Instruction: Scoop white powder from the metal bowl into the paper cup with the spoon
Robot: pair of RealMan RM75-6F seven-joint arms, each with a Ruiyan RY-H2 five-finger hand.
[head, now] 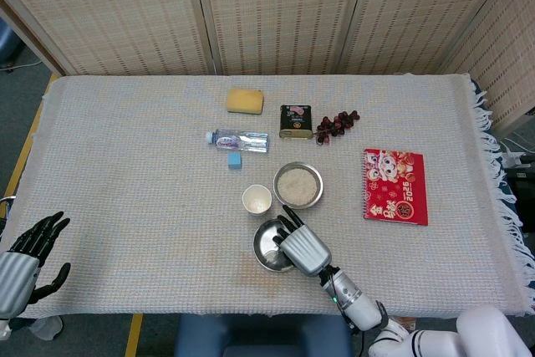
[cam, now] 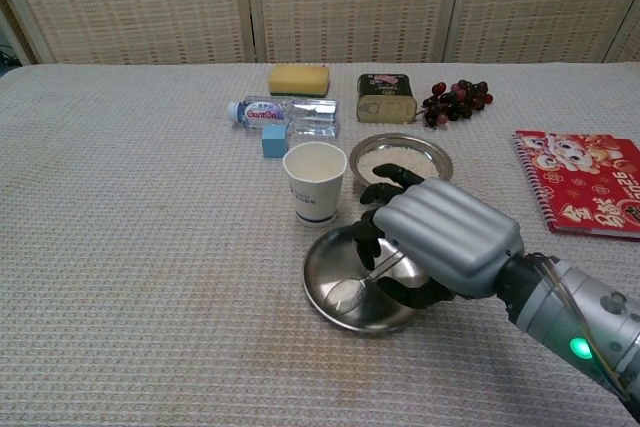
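My right hand hangs low over a shallow empty metal dish and grips the handle of a metal spoon. The spoon's head rests inside that dish. Just behind the hand stands the metal bowl of white powder. The white paper cup stands upright to the bowl's left, beside the dish's far rim. My left hand is off the table's near left corner, holding nothing with its fingers spread; only the head view shows it.
Behind the cup lie a water bottle, a blue block, a yellow sponge, a tin and a bunch of grapes. A red notebook lies at the right. A woven cloth covers the table.
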